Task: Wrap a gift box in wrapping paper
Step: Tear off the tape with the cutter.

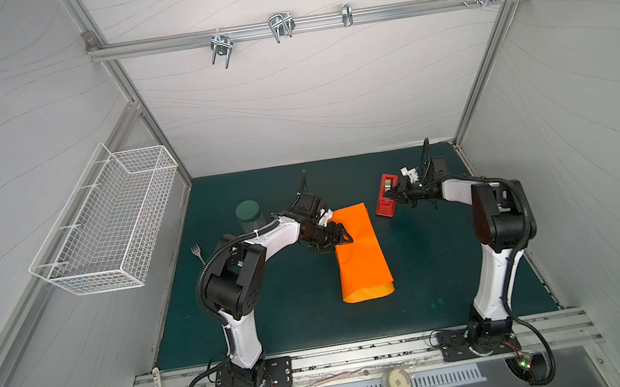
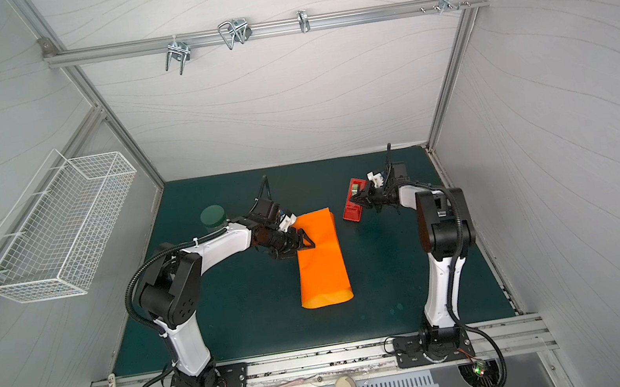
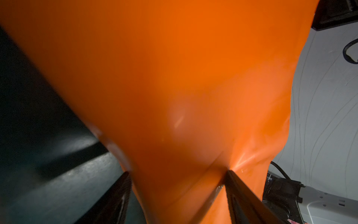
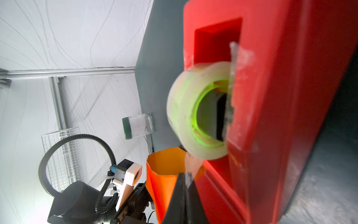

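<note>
Right end effector pinches tape; left clamps wrapping paper

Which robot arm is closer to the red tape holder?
Right. The right arm has jaws at the red tape dispenser; the left arm is farther off, jaws on the wrapping paper.

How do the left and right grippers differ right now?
The left gripper has its jaws spread wide, clamping the folded wrapping paper; the right gripper is pinched shut on a thin tape strip. The left works centrally; the right reaches farther back, at the red tape dispenser. Both hold something.
</note>
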Controlling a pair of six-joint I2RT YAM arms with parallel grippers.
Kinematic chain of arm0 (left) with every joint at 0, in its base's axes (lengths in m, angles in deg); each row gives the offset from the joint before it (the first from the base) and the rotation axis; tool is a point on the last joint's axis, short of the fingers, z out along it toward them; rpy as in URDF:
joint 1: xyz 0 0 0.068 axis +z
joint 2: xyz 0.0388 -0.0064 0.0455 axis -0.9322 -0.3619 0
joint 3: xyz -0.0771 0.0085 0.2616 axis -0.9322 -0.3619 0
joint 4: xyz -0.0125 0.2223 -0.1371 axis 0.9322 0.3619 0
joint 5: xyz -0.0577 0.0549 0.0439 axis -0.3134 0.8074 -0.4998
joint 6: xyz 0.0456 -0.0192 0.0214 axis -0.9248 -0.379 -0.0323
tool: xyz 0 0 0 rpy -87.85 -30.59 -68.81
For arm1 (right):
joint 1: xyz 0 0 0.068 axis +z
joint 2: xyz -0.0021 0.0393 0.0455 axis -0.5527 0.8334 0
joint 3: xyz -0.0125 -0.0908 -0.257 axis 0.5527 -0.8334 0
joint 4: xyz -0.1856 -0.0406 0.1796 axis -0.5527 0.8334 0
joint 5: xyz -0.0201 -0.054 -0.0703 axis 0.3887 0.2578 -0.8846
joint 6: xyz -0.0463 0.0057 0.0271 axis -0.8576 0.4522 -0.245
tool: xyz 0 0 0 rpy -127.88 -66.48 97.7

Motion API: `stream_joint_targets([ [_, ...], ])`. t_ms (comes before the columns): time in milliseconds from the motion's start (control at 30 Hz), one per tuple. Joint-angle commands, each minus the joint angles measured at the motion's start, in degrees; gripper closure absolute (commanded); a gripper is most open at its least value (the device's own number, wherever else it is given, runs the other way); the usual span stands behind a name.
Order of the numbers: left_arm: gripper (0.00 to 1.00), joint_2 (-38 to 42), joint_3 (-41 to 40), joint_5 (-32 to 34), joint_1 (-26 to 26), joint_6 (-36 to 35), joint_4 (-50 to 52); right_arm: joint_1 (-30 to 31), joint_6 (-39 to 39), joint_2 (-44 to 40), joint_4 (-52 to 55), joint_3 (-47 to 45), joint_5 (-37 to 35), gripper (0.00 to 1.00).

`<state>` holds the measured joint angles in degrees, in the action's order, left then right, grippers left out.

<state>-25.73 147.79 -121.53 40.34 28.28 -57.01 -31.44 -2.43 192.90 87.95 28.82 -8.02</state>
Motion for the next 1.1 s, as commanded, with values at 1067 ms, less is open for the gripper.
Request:
stream_joint_targets([
  [1067, 0.25, -5.61, 0.0, 8.62, 0.26, -0.93, 2.08, 4.36, -4.25, -9.81, 1.1, -11.11, 5.27, 1.0],
])
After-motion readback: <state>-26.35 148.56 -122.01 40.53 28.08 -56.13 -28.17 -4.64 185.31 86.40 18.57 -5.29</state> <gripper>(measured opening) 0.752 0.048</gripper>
